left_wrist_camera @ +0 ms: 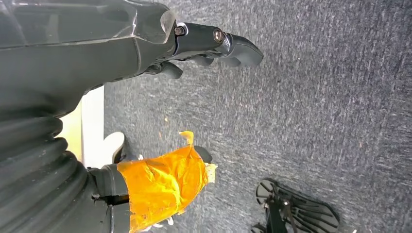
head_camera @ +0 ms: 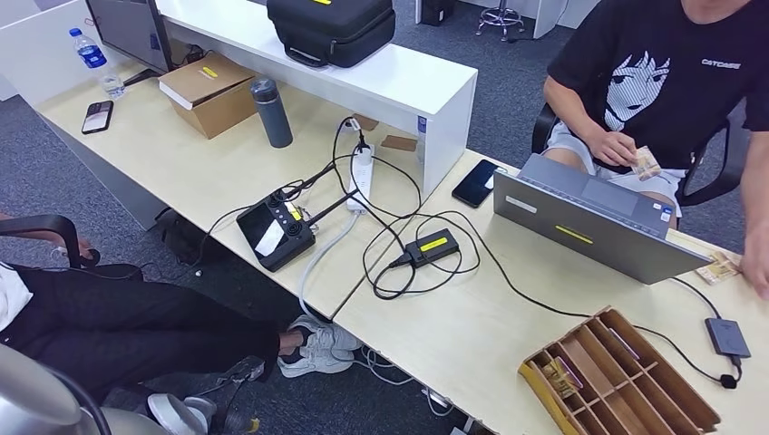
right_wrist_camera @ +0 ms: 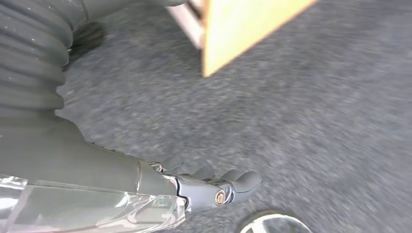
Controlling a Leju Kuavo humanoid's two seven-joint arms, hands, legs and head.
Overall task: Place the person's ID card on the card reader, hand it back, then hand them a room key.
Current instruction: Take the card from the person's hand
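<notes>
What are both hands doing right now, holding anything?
Left hand: hangs over the carpet, holding nothing, fingers loosely apart; open.
Right hand: hangs over the carpet, holding nothing; open.

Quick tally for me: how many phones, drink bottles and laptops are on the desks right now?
Phones: 2, one by the water bottle, one beside the laptop
Drink bottles: 2, clear plastic, grey flask
Laptops: 1
Total: 5

2 phones [head_camera: 97, 116] [head_camera: 475, 183], 1 laptop [head_camera: 594, 217], 1 water bottle [head_camera: 98, 62], 1 flask [head_camera: 272, 112], 1 wooden organizer tray [head_camera: 626, 381]
</notes>
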